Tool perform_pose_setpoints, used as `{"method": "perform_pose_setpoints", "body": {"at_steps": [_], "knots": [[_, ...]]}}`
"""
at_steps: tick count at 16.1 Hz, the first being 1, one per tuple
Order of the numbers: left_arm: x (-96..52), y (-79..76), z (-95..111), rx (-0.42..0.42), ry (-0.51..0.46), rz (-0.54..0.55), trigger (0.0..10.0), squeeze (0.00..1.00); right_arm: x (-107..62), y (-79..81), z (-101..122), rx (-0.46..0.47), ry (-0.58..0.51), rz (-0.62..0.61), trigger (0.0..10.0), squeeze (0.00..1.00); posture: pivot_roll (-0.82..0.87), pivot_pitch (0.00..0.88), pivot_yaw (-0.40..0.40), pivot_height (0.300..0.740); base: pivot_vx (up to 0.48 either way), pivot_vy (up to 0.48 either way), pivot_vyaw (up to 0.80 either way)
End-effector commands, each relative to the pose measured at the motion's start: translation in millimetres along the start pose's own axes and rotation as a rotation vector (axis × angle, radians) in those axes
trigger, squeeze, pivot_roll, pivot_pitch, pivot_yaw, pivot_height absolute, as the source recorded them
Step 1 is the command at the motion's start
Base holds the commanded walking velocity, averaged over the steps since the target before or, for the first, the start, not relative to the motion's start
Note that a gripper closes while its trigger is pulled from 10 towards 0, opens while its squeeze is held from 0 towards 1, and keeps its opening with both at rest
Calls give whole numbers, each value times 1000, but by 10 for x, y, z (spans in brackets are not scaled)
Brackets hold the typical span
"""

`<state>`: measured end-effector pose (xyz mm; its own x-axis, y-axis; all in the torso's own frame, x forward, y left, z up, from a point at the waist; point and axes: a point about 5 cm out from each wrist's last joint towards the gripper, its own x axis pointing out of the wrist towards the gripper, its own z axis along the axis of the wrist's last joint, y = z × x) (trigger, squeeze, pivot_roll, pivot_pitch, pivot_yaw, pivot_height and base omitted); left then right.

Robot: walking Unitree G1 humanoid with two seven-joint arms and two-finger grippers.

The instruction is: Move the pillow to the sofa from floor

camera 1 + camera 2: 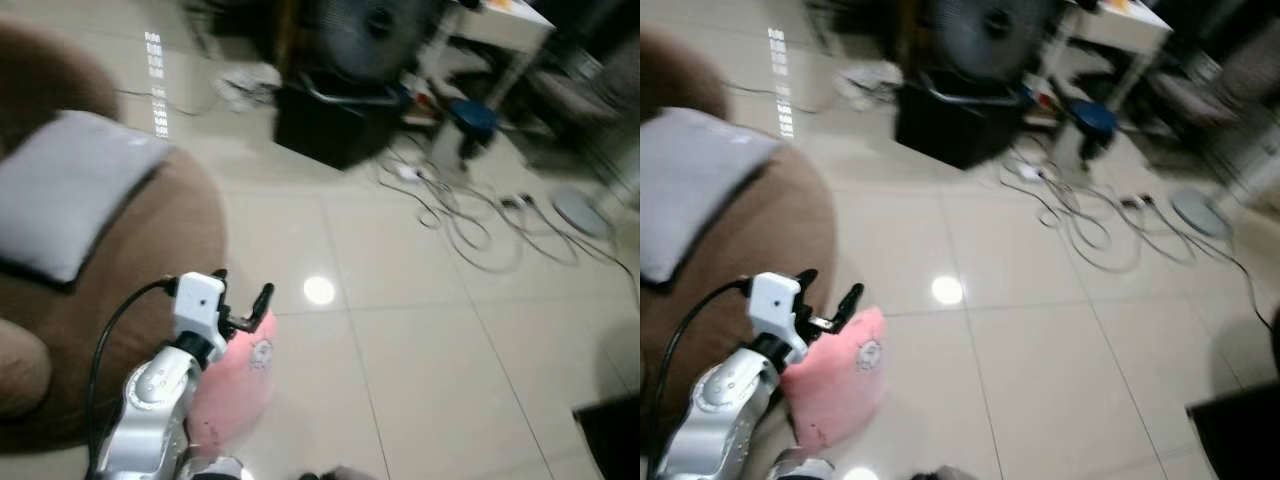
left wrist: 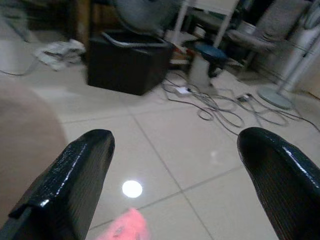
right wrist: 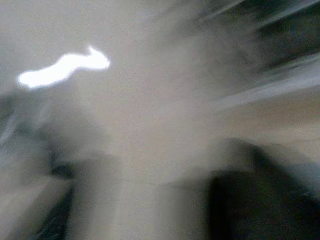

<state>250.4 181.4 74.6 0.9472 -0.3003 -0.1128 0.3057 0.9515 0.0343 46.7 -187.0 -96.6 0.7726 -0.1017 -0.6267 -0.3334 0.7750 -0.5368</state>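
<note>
One brown sofa (image 1: 150,240) with a grey cushion (image 1: 70,190) stands left of the left tool (image 1: 243,296). Its two black fingers (image 2: 75,175) are spread wide and hold nothing. The pink pillow (image 1: 235,385) lies on the floor (image 1: 420,340) just below and right of this tool. The right wrist view is blurred; I cannot tell the right tool's state.

The pillow (image 1: 840,385) is pink with a small grey mark — the sofa (image 1: 150,260) brown, its cushion (image 1: 65,190) pale grey. The floor (image 1: 420,330) is glossy cream tile; the 2 fingers (image 2: 70,185) are black.
</note>
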Motion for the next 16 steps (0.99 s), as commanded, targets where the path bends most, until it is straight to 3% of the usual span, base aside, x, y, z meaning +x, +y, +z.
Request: {"method": "perform_pose_setpoints", "body": {"at_steps": [1, 2, 4, 11, 13, 16], "knots": [[77, -148, 12, -17, -11, -59, 10000, 0, 848, -861, 809, 247, -174, -19, 10000, 0, 172, 223, -149, 710, 0, 0, 0], [83, -145, 14, -15, -10, -61, 10000, 0, 1111, -1073, 1631, 333, -359, -45, 10000, 0, 175, 223, -146, 720, 0, 0, 0], [81, -147, 17, -15, -13, -71, 10000, 0, 1139, -1095, 1972, 360, -411, -53, 10000, 0, 182, 213, -140, 734, 0, 0, 0], [104, -167, 50, -24, -23, -106, 10000, 0, 1185, -1187, 2086, 444, -411, 43, 10000, 0, 182, 212, -135, 740, 0, 0, 0], [108, -116, 24, 0, -4, -96, 10000, 0, 1184, -1202, 2131, 455, -431, 46, 10000, 0, 180, 211, -132, 740, 0, 0, 0], [119, -61, 46, -38, -1, -82, 10000, 0, 1153, -1178, 2269, 481, -481, 68, 10000, 0, 175, 218, -119, 740, 0, 0, 0]]}}
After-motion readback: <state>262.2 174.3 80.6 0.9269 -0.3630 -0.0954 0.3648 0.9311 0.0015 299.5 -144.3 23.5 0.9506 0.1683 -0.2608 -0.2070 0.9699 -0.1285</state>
